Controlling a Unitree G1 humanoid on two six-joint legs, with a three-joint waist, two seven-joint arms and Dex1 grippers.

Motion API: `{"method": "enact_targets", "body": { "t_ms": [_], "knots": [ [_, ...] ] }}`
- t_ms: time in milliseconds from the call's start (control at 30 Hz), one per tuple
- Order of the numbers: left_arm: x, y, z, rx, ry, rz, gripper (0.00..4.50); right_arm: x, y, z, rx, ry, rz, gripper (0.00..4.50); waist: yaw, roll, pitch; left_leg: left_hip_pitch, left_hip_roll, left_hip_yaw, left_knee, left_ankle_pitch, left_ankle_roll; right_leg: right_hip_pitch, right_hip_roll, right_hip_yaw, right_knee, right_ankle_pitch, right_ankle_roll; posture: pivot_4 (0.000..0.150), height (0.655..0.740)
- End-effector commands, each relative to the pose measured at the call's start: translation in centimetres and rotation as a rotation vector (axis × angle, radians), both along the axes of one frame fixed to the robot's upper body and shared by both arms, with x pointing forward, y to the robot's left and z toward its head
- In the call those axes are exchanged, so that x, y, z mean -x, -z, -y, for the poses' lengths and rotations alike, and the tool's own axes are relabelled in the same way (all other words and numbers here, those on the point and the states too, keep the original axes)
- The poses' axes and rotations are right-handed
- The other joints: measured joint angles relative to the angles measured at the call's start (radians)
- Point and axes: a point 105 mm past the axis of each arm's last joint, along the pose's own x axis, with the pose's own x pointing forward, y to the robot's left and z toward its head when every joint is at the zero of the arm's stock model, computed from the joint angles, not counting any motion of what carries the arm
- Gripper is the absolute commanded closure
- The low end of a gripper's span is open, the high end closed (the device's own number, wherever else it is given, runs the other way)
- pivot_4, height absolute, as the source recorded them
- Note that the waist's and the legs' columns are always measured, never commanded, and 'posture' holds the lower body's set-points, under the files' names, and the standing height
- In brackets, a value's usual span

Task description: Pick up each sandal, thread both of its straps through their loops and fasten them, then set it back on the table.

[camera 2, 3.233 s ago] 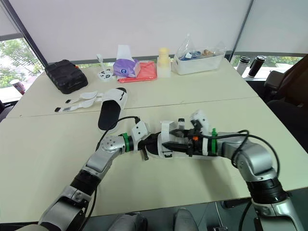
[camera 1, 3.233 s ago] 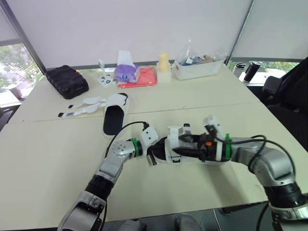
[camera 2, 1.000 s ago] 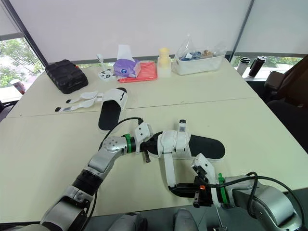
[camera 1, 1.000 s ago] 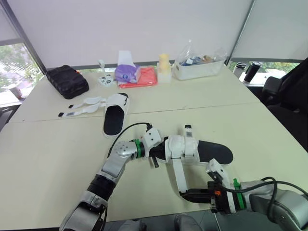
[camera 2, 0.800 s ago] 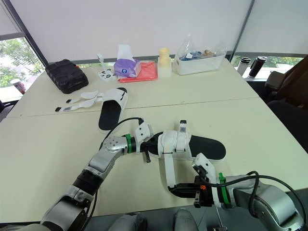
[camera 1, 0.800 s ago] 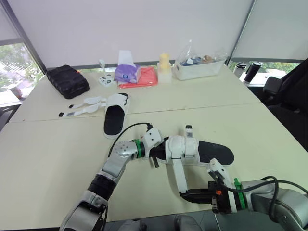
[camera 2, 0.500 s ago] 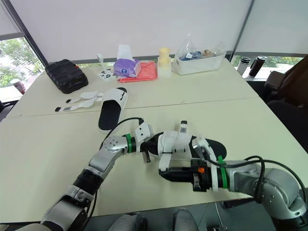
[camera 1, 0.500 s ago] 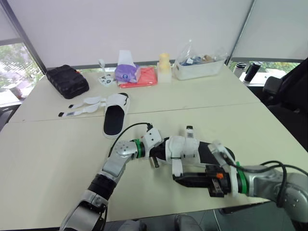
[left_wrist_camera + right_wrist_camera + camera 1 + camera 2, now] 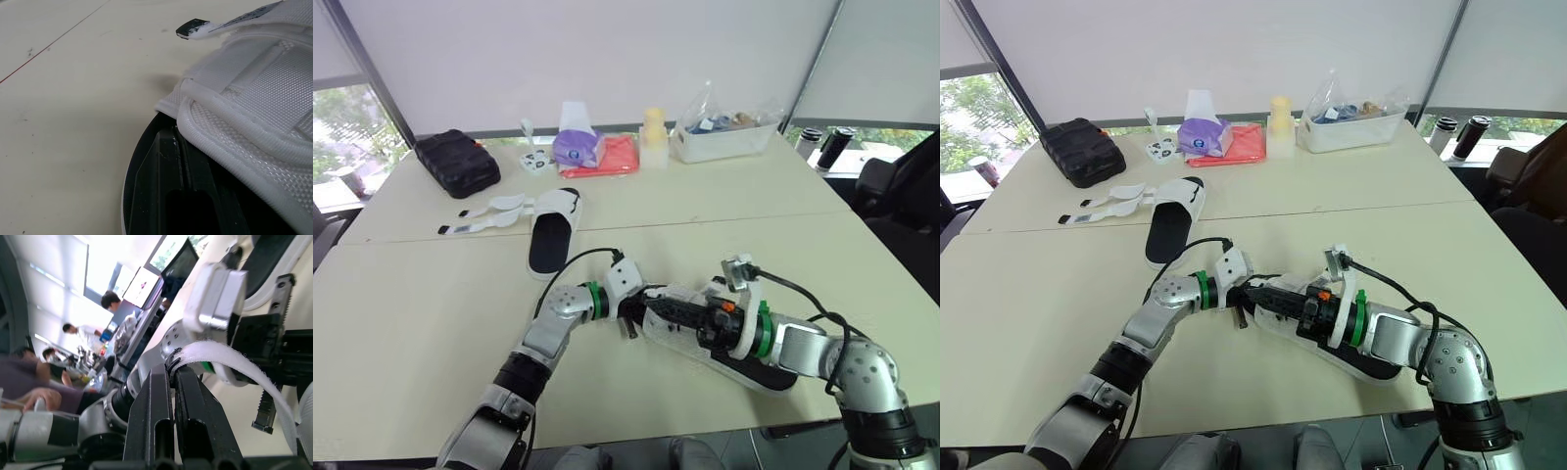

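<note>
Your left gripper [image 9: 631,315] clamped on the toe of the working sandal [image 9: 761,375], well apart from the spare sandal [image 9: 551,227] on its far side, your right gripper [image 9: 653,306] pinching its white strap [image 9: 230,363].

The bench [image 9: 401,323] is pale cream, with a thin darker seam running across it. The near sandal [image 9: 759,374] has a black footbed, a white rim and white woven-mesh uppers. Its strap [image 9: 230,362] is fuzzy white, caught between the right tool's [image 9: 170,371] black fingers [image 9: 156,401]. Toward eleven o'clock, the other sandal [image 9: 548,235] is the same black and white, its loose straps [image 9: 484,211] white with black tips. Along the far edge, from ten round to one o'clock, are a black quilted case [image 9: 458,162], a purple tissue pack [image 9: 576,147] with white tissue, a coral-red cloth [image 9: 619,157], a pale yellow bottle [image 9: 653,137] and a clear tub [image 9: 724,135].
</note>
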Motion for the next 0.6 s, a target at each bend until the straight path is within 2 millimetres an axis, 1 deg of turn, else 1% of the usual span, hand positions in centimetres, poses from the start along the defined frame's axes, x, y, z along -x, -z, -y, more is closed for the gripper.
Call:
{"method": "enact_targets", "body": {
  "t_ms": [33,167,367,433,467,533,600],
  "knots": [
    [0.3,0.3,0.0,-0.012,0.006,-0.001,4.5,-1.5,-0.8,1.6,-0.078,0.111,-0.034,4.47,-0.001,0.0,0.0,0.0,0.0,0.0,0.0,0.0,0.0,0.0,0.0,0.0,0.0,0.0,0.0,0.15,0.74],
    [0.4,0.3,0.0,-0.012,0.01,-0.005,4.5,-1.9,-0.9,2.3,-0.124,0.158,-0.085,4.47,-0.001,0.0,0.0,0.001,0.0,0.0,0.0,0.0,0.0,0.0,0.0,0.0,0.0,0.0,0.0,0.15,0.74],
    [0.5,0.3,0.1,-0.013,0.017,-0.009,4.5,-2.5,-0.3,2.8,-0.13,0.225,-0.146,4.47,-0.001,0.0,0.0,0.001,0.0,0.0,0.0,0.0,0.0,0.0,0.0,0.0,0.0,0.0,0.0,0.15,0.74],
    [0.5,0.3,0.1,-0.013,0.018,-0.009,4.5,-3.0,0.1,3.1,-0.138,0.269,-0.174,4.47,-0.002,0.0,0.0,0.001,0.0,0.0,0.0,0.0,0.0,0.0,0.0,0.0,0.0,0.0,0.0,0.15,0.74],
    [0.5,0.3,0.1,-0.013,0.018,-0.009,4.5,-3.2,0.1,3.3,-0.162,0.29,-0.192,4.19,-0.002,0.0,0.0,0.001,0.0,0.0,0.0,0.0,0.0,0.0,0.0,0.0,0.0,0.0,0.0,0.15,0.74],
    [0.5,0.3,0.1,-0.013,0.018,-0.009,4.5,-3.0,0.1,3.5,-0.188,0.287,-0.202,3.59,-0.001,0.0,0.0,0.001,0.0,0.0,0.0,0.0,0.0,0.0,0.001,0.0,0.0,0.0,0.0,0.15,0.74],
    [0.5,0.3,0.1,-0.013,0.018,-0.009,4.5,-3.1,0.3,3.5,-0.167,0.296,-0.204,2.57,-0.002,0.0,0.0,0.0,0.0,0.0,0.0,0.0,0.0,0.0,0.0,0.0,0.0,0.0,0.0,0.15,0.74]
  ]
}}
